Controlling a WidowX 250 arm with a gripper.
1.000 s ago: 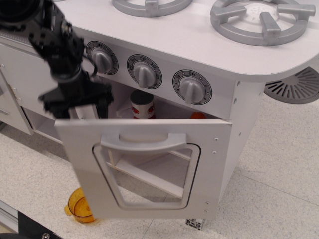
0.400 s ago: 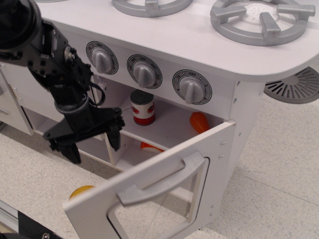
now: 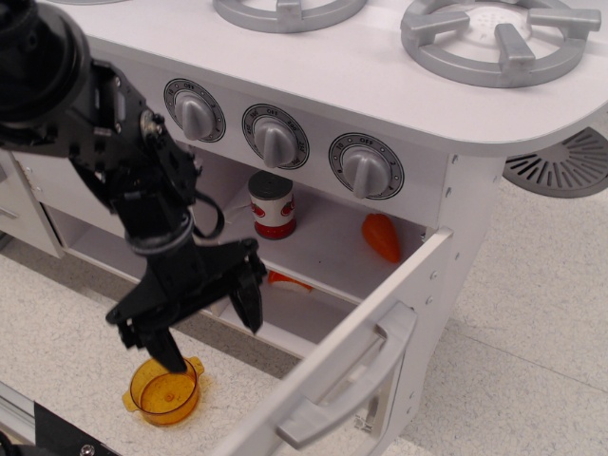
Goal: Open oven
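Note:
The oven [image 3: 313, 252] is the white compartment under three silver knobs. Its door [image 3: 361, 351] is swung wide open toward the front right, seen almost edge-on, with its wide silver handle [image 3: 347, 389] facing outward. Inside stand a red and white can [image 3: 273, 206] and an orange piece [image 3: 382, 237] on the shelf, and another orange piece [image 3: 285, 280] lower down. My black gripper [image 3: 209, 323] hangs in front of the open oven, left of the door. Its two fingers [image 3: 249, 296] are spread apart and hold nothing.
An orange transparent cup [image 3: 163, 392] lies on the speckled floor under my gripper. Two silver burners [image 3: 494, 38] sit on the stove top. A plain white cupboard [image 3: 38, 180] stands at the left. A grey vented disc [image 3: 560, 166] lies at the right.
The oven door has swung from partly open to wide open. My gripper has moved down and to the right, away from the door's edge, and is now clear of it.

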